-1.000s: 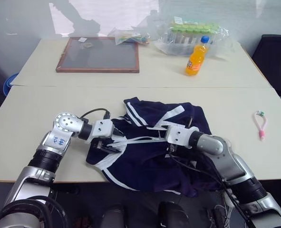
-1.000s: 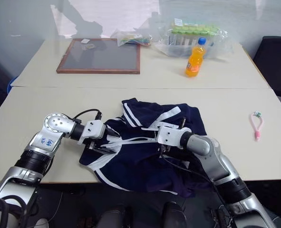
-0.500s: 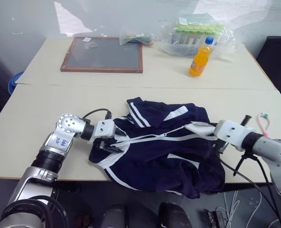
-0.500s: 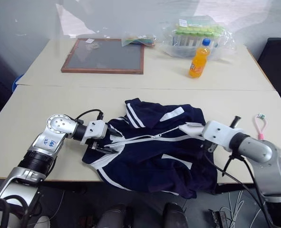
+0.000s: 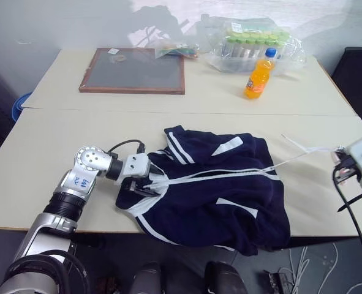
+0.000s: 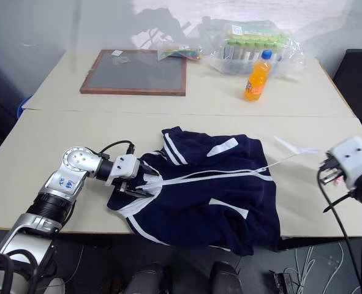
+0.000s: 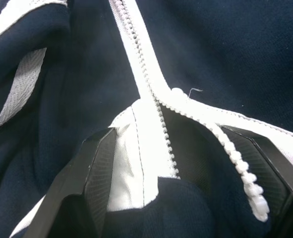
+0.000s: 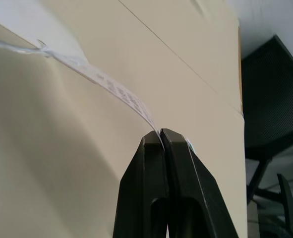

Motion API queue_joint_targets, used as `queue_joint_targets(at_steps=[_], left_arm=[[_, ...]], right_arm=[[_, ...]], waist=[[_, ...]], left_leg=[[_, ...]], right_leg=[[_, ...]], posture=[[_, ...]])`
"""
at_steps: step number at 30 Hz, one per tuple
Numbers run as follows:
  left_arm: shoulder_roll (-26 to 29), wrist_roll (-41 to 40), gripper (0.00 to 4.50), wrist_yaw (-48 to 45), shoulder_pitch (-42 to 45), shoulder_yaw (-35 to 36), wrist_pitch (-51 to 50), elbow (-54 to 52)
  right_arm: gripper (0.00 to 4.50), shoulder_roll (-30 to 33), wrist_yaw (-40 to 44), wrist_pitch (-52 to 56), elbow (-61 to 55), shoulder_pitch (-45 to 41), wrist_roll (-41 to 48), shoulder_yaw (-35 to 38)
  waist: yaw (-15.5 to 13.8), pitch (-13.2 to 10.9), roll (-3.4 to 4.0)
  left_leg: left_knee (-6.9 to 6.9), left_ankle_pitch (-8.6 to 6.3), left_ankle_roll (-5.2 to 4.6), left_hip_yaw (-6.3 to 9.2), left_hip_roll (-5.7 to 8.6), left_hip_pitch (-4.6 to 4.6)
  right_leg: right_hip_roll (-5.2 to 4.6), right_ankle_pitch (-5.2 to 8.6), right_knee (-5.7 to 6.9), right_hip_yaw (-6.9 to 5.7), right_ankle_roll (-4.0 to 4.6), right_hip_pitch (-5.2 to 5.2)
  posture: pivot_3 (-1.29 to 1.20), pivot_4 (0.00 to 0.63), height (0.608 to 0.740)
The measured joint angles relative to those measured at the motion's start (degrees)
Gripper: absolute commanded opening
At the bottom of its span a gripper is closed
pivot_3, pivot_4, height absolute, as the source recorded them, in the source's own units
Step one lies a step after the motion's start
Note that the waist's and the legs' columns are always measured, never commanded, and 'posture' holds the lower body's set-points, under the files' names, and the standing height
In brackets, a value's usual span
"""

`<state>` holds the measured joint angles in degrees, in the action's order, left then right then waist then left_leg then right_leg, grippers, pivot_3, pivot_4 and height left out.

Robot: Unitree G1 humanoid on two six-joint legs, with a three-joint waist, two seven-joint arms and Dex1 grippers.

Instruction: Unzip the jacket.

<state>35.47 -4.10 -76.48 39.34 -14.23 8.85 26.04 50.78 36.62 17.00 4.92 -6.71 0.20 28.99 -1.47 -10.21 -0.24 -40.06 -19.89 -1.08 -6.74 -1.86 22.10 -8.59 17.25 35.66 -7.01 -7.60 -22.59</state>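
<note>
The jacket (image 5: 211, 187) is seen lying crumpled on the near half of the desk (image 5: 58, 131), navy with white stripes, its lower hem hanging slightly over the front edge. Its collar end is pinned by the left claw (image 7: 186, 148), whose two black fingers are spread wide around the white-edged fabric where the two rows of zipper teeth meet; this hold has been kept unchanged over the last second. The right claw (image 8: 161, 136) is shut tight on a thin white strip (image 5: 303, 150), judged to be a tag tied to the zipper pull, which is stretched taut from the jacket's right edge out to the far right side of the desk. A second ago the right claw was resting on the middle of the jacket; it has since been swept well out to the right, clear of the garment, and the white zipper line (image 5: 230, 176) has been drawn out straight across the cloth. From this it is judged that the zipper has been run along most or all of its length, though whether the two fronts are fully parted cannot be told, since the fabric is bunched. An orange drink bottle (image 5: 258, 74) and a framed board (image 5: 131, 70) are left standing well behind, untouched.
</note>
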Motion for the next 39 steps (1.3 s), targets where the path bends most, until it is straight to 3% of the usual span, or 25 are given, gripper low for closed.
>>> queue_joint_targets(at_steps=[15,21,24,29,36,39], left_arm=[[-0.62,0.25,3.45,-0.39,0.87,-0.20,1.21,1.73],[-0.53,0.32,3.45,-0.37,0.86,-0.08,0.64,1.66],[-0.48,-0.34,3.45,-0.42,0.68,0.41,-2.38,1.32],[3.94,-4.51,4.50,-2.10,-0.58,4.10,-12.50,-1.77],[17.75,-12.05,4.50,-5.78,-3.41,14.73,-24.95,-8.01],[24.40,-13.97,4.50,-8.58,-7.91,18.63,-26.22,-10.91]], right_arm=[[0.02,1.94,-6.55,0.92,13.42,-8.62,1.95,0.76],[0.02,2.84,0.76,0.74,10.36,-8.84,4.09,-5.32],[0.57,3.38,9.00,0.26,9.18,-10.85,5.62,-11.54],[2.32,11.18,26.40,-2.68,11.79,-17.57,6.79,-20.53],[4.49,21.18,48.76,-5.54,23.04,-22.62,8.62,-24.87],[4.49,24.13,51.46,-4.48,26.94,-25.27,11.79,-24.78]], waist=[[0.16,0.08,0.16],[0.40,0.11,0.19],[0.43,0.10,0.20],[0.73,0.06,0.23],[1.67,0.01,0.19],[2.13,-0.06,0.27]], left_leg=[[0.00,0.01,-0.01,-0.03,0.00,-0.01],[0.01,0.01,-0.01,-0.04,-0.01,-0.02],[0.00,0.01,-0.01,-0.05,-0.01,-0.01],[0.08,0.01,-0.01,-0.02,-0.04,0.10],[0.09,0.00,-0.02,-0.04,-0.05,0.10],[0.11,-0.01,0.01,-0.07,-0.12,0.09]], right_leg=[[-0.02,-0.01,-0.01,0.04,-0.02,0.00],[-0.01,-0.01,-0.01,0.04,-0.02,-0.01],[0.00,-0.01,0.00,0.05,-0.02,-0.03],[0.01,-0.01,-0.02,0.00,-0.02,-0.17],[0.00,-0.01,-0.05,0.02,-0.02,-0.17],[0.01,0.01,-0.04,0.03,0.01,-0.22]], posture=[[0.00,0.150,0.740],[0.00,0.150,0.740],[0.00,0.150,0.740],[0.00,0.150,0.740],[0.00,0.150,0.740],[0.00,0.150,0.740]])
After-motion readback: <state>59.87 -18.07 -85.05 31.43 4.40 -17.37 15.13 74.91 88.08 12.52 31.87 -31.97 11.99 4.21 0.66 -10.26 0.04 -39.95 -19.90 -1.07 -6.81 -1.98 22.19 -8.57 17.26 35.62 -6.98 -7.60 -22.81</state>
